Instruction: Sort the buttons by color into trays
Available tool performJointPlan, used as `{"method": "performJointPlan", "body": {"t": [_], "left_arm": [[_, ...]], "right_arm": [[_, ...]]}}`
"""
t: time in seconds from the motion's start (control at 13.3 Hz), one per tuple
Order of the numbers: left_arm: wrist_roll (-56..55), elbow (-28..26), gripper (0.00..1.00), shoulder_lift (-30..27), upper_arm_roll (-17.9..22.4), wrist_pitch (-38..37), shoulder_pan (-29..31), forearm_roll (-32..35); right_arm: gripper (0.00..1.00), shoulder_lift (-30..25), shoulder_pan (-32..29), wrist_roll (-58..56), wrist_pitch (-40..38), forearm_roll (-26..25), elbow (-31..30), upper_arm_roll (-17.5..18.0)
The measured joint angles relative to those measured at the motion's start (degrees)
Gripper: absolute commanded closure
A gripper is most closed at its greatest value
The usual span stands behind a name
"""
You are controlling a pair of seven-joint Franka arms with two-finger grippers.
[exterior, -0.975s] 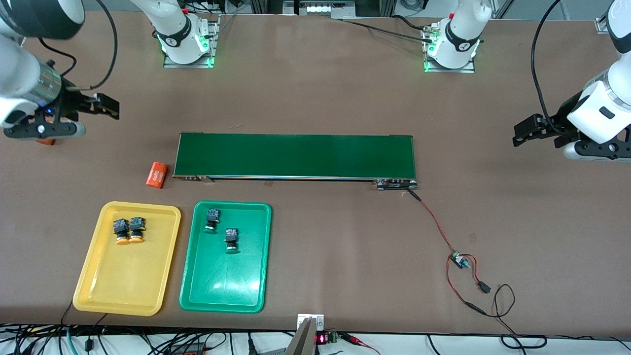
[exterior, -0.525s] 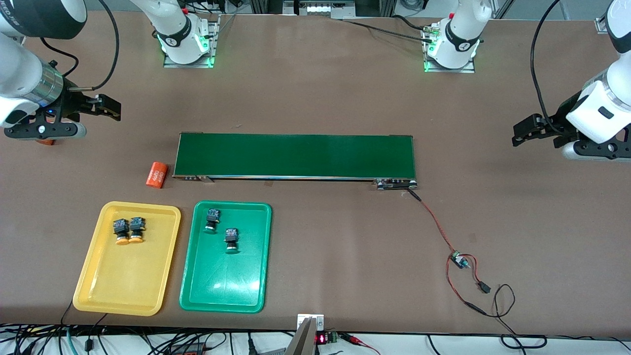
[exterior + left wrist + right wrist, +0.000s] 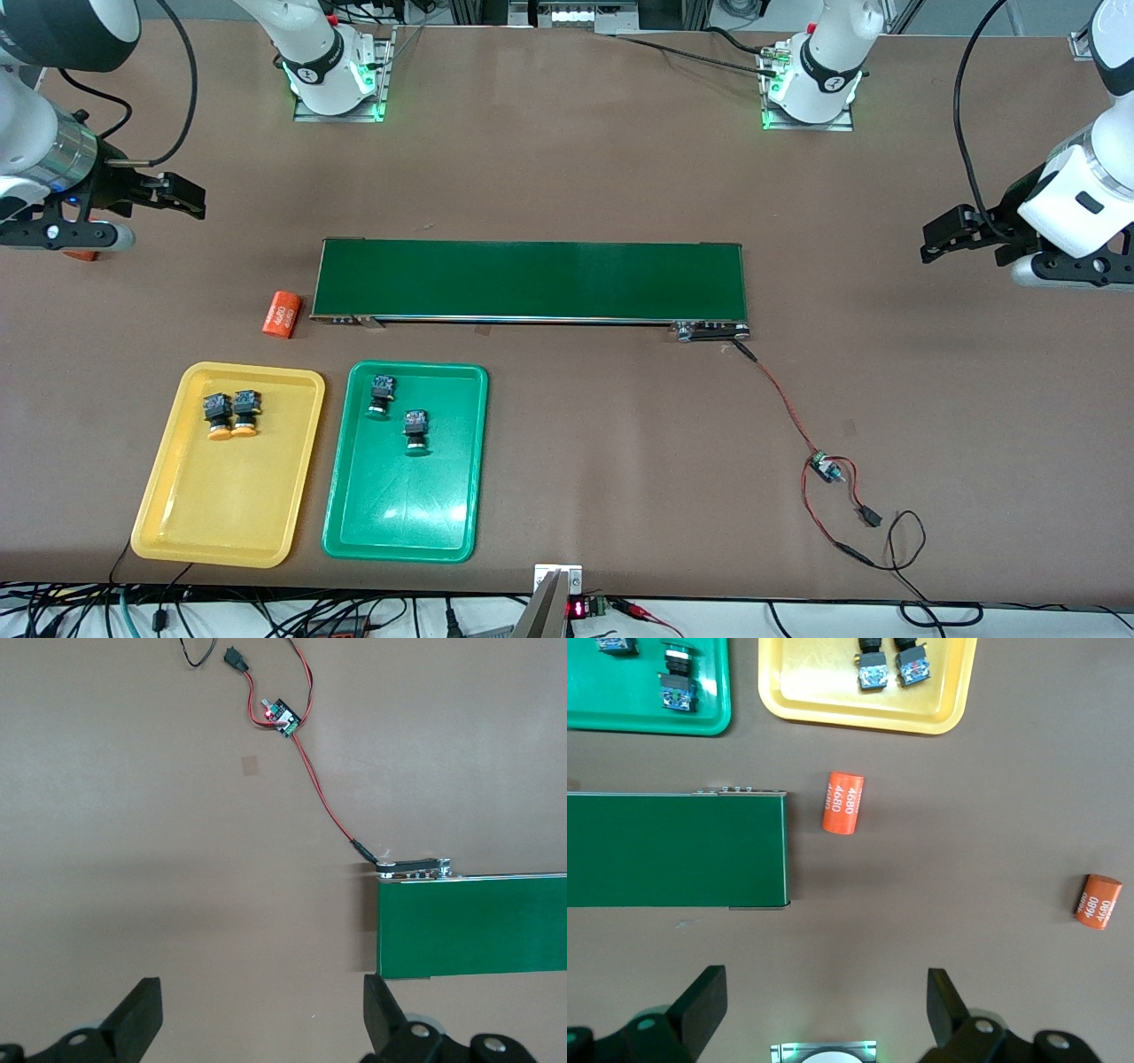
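Second orange cylinder [image 3: 1098,901] clear only in right wrist view, both pincers wide open, empty

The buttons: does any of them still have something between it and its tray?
No. Both yellow-capped buttons already lie in the yellow tray, and both green-capped buttons lie in the green tray. The conveyor belt carries no button. The left gripper and right gripper hang open, empty.
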Motion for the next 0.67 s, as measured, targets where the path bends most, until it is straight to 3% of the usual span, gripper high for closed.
{"method": "performJointPlan", "body": {"t": [0.67], "left_arm": [[0.00,0.00,0.00,0.00,0.15,0.00,0.09,0.00]], "right_arm": [[0.00,0.00,-0.20,0.00,0.19,0.28,0.31,-0.51]]}}
